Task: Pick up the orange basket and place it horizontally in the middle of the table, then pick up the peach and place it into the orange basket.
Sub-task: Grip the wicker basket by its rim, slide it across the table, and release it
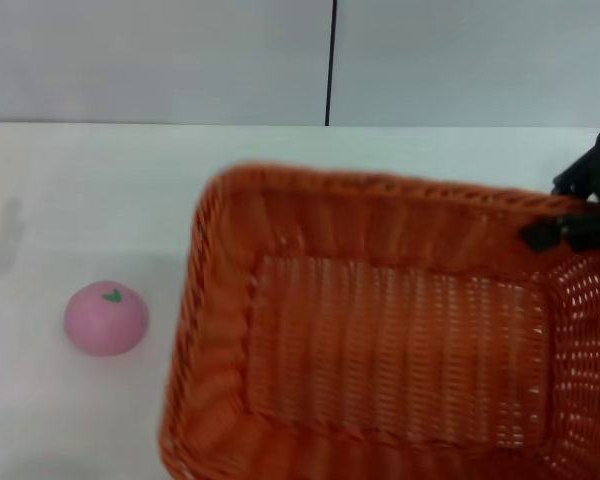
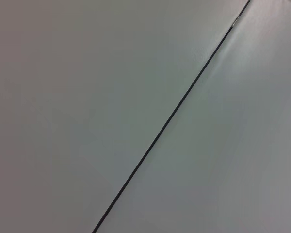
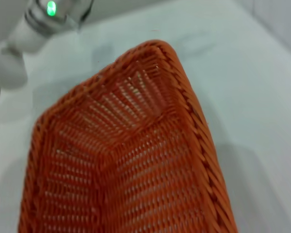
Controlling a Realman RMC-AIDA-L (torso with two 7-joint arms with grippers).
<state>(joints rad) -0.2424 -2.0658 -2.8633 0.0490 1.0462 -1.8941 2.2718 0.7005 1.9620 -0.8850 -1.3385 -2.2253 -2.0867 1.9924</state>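
Note:
The orange basket (image 1: 380,340) fills the middle and right of the head view, open side up and looming large and close, with its long side running left to right. My right gripper (image 1: 565,225) is black and grips the basket's far right rim, one finger outside the braid. In the right wrist view the basket (image 3: 126,160) stretches away from the camera, showing its woven floor and rim. The peach (image 1: 106,318), pink with a green leaf mark, rests on the white table (image 1: 80,190) to the left of the basket, apart from it. My left gripper is out of view.
A grey wall with a dark vertical seam (image 1: 331,60) stands behind the table's far edge. The left wrist view shows only that wall and seam (image 2: 174,111). A white arm segment with a green light (image 3: 43,19) shows beyond the basket in the right wrist view.

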